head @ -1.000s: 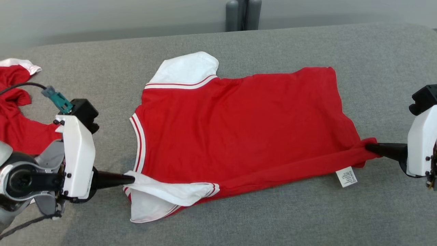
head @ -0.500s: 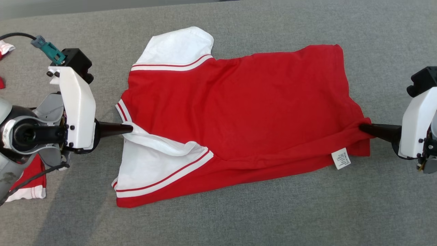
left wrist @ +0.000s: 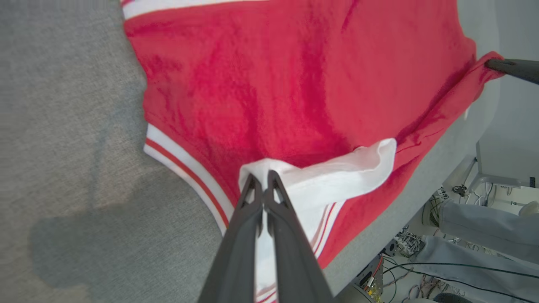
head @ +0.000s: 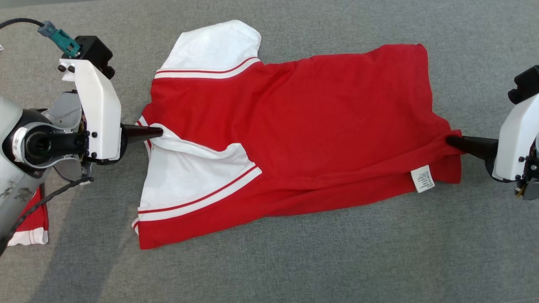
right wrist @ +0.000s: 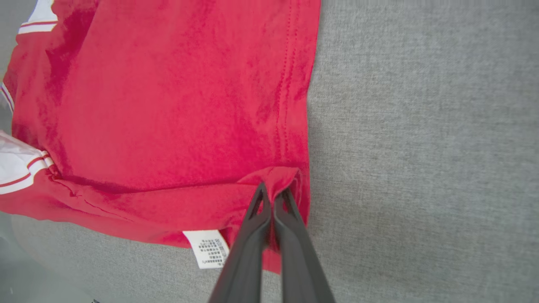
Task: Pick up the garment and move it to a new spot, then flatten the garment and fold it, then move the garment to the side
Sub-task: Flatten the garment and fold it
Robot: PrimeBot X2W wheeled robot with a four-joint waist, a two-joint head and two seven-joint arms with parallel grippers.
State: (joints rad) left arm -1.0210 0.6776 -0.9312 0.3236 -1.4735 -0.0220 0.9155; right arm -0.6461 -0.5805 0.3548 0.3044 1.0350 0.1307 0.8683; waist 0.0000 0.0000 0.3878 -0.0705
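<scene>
The garment [head: 294, 126] is a red T-shirt with white, red-striped sleeves, lying spread on the grey surface [head: 294, 269], its near long edge lifted and folded over. My left gripper [head: 159, 132] is shut on the near white sleeve's edge [left wrist: 320, 176] at the shirt's left end. My right gripper [head: 450, 139] is shut on the red hem corner [right wrist: 278, 176] at the right end. In the left wrist view my left gripper [left wrist: 262, 179] pinches white fabric; in the right wrist view my right gripper [right wrist: 273, 191] pinches red fabric. A white care label [head: 423, 178] hangs near the right grip.
Another red and white garment [head: 29, 227] lies at the lower left under my left arm. A dark cable with a teal plug [head: 59, 35] runs above the left wrist. The left wrist view shows the surface's edge, cables on the floor and a person's legs [left wrist: 484, 227].
The head camera has tilted down. Both grippers have carried the shirt's near edge farther over the body, and the lower sleeve now lies spread out instead of bunched.
</scene>
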